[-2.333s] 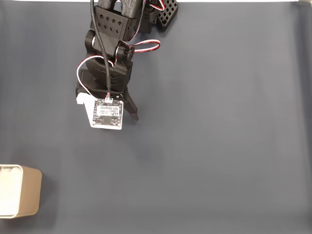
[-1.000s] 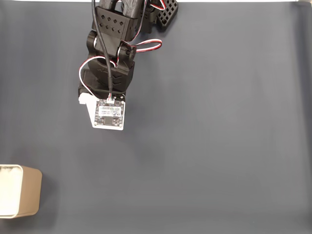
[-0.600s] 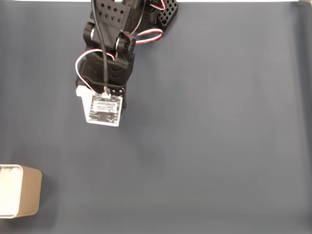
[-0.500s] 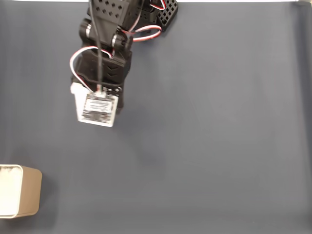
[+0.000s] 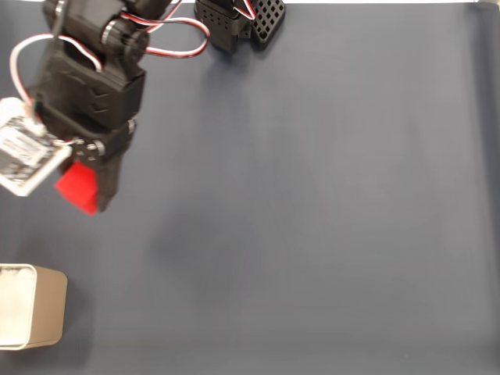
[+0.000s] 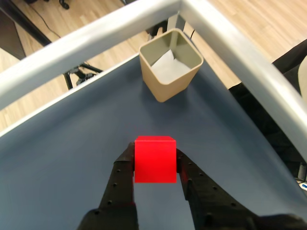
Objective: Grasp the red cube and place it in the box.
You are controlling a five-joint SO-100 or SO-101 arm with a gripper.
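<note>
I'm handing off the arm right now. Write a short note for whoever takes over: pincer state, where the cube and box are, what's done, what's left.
Pincer: shut on the red cube, which sits between the two fingers and is lifted off the dark mat.
Box: upright and open on the mat; in the wrist view it lies ahead of the cube, in the fixed view at the bottom-left edge. Its inside holds no cube.
Done: the cube is grasped and raised.
Left: carry the cube over the box opening, lower it, open the pincer and release it inside.
</note>
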